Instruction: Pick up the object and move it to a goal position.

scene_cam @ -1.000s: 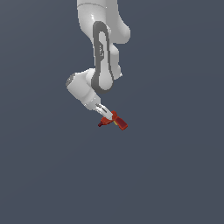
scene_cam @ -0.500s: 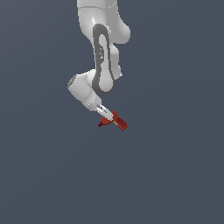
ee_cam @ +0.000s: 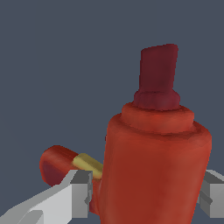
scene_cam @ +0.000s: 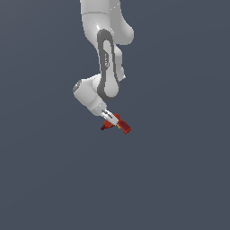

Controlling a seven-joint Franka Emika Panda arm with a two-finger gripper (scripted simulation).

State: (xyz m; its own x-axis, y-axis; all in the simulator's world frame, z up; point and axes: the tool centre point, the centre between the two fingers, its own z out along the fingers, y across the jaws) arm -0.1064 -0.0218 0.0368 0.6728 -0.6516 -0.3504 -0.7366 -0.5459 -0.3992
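The object [scene_cam: 117,124] is a small red angled drill-like item with a blocky end, a yellow patch and a darker red stub. In the exterior view it sits at the tip of the white arm, between the fingers of my gripper [scene_cam: 110,119]. In the wrist view the object [ee_cam: 155,162] fills most of the frame, its dark red stub pointing away from the camera. The grey fingers [ee_cam: 81,194] stand at both of its sides. My gripper [ee_cam: 146,197] is open around the object.
A plain dark blue-grey background surrounds the arm [scene_cam: 105,67] in both views. No other objects, edges or goal marker show.
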